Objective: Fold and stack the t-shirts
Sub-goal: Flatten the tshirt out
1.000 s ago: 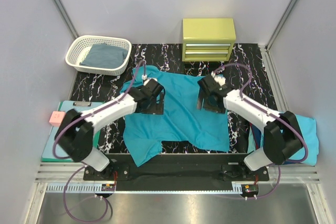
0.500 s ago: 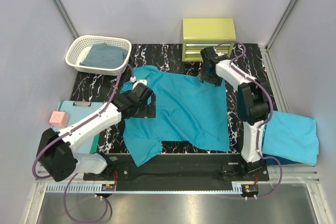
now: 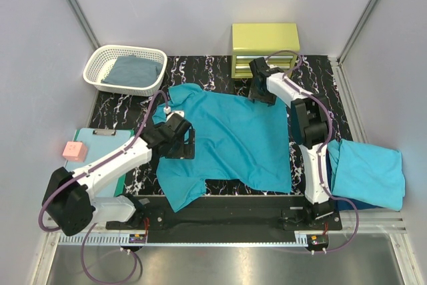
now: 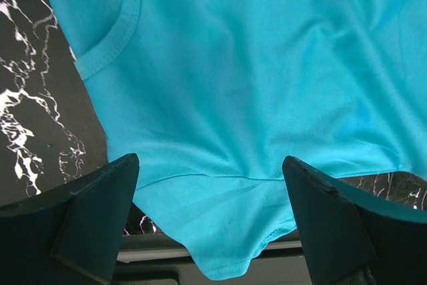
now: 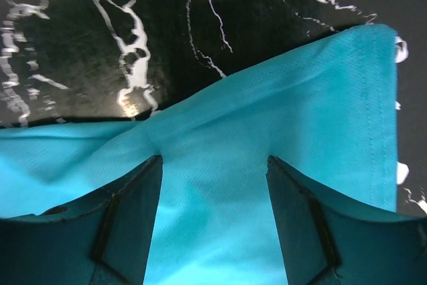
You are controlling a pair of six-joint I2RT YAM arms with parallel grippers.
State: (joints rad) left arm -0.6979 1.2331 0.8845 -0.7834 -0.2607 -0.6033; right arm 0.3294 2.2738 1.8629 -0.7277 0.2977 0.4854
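Plain teal-turquoise t-shirt [image 3: 233,138] under the black-fingered left hand [image 3: 181,143] and right hand [image 3: 260,91]. The table [image 3: 313,71] around them is black with white marble veining. Beyond the right hand is a yellow-green drawer box [image 3: 265,50], and beyond the left hand a white lattice basket [image 3: 100,71].

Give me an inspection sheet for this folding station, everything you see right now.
Surface: black marbled mat, mostly covered.
Job's things: teal t-shirt spread out, unfolded; lighter turquoise t-shirt at right edge; dark shirt in white basket.
Clutter: yellow drawer chest, mint clipboard, pink block.
Pincers: left pincer open over the teal shirt's left side; right pincer partly open, down at its far right corner.
Cables: purple cables loop along both arms.
Surroundings: grey walls.
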